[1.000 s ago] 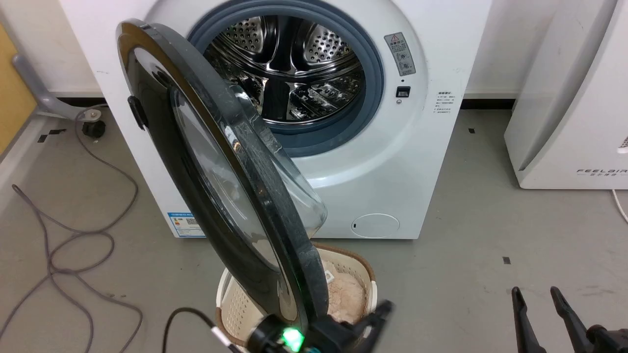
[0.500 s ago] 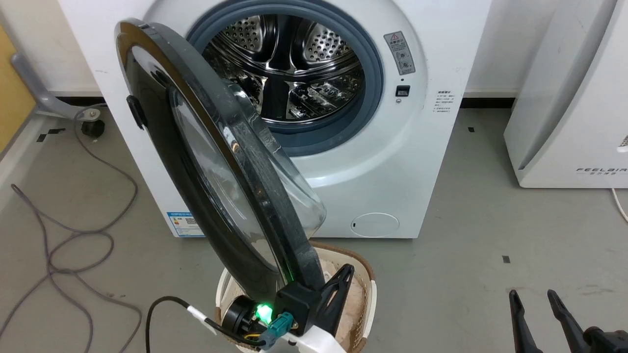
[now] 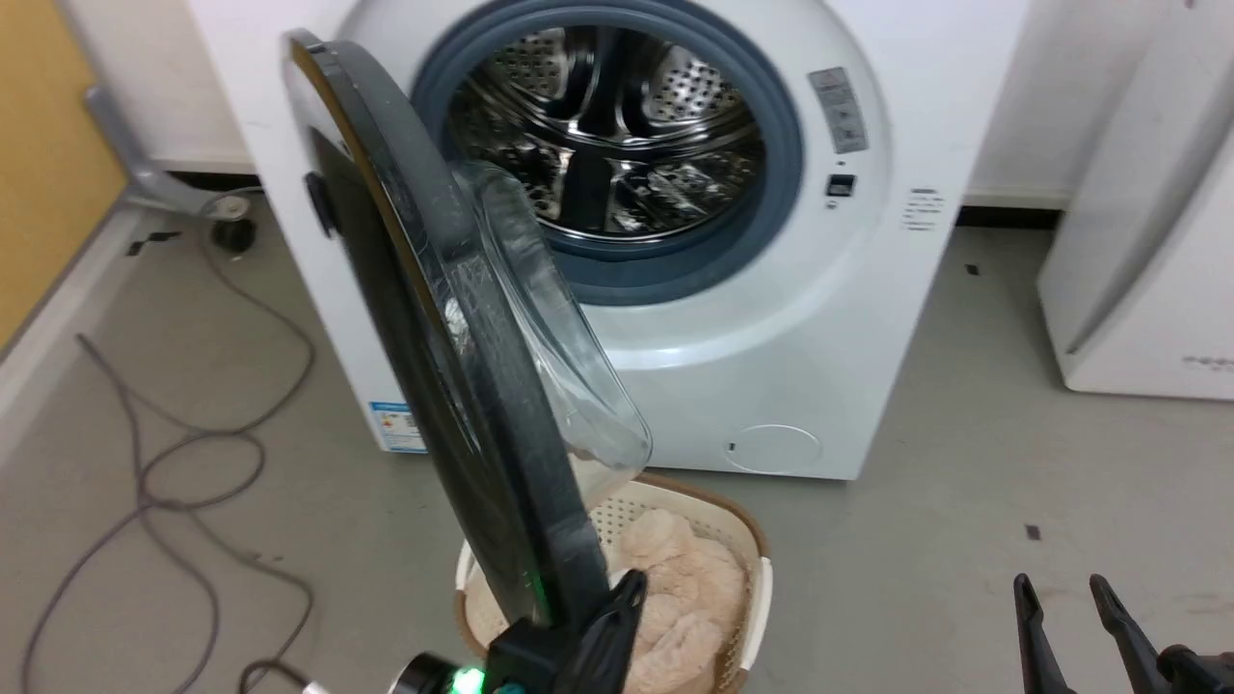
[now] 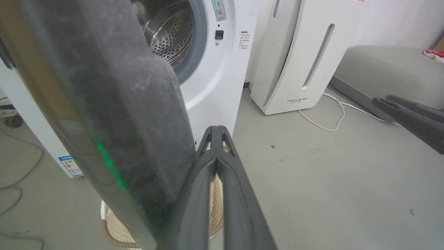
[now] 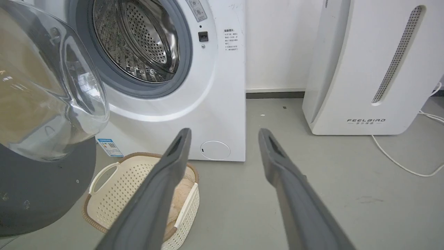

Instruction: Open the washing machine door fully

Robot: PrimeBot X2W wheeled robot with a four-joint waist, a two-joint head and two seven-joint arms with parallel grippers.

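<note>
At the washing machine's [image 3: 819, 337] left edge, the door [image 3: 482, 405] stands about half open, edge-on above a basket [image 3: 760, 588]. Pressed together, the left fingers [image 4: 216, 133] lie along its lower rim, drum side. Spread apart, the right fingers [image 5: 223, 135] hover over bare floor [image 3: 916, 540], well right.

The washing machine door [image 3: 463, 386], centre left in the head view, has a glossy black face and a dull, dusty rim; its window bowl [image 3: 578, 366] is clear glass. The drum [image 3: 617, 145] is bright perforated steel, ringed by a matt grey rubber gasket [image 3: 675, 275]. The washing machine [image 3: 839, 328] has a smooth, glossy white skin. My right pincer [image 5: 224, 132] has matt dark fingers [image 5: 156, 201]. The basket [image 5: 114, 194] is cream holed plastic holding fluffy cloth [image 3: 684, 578].
</note>
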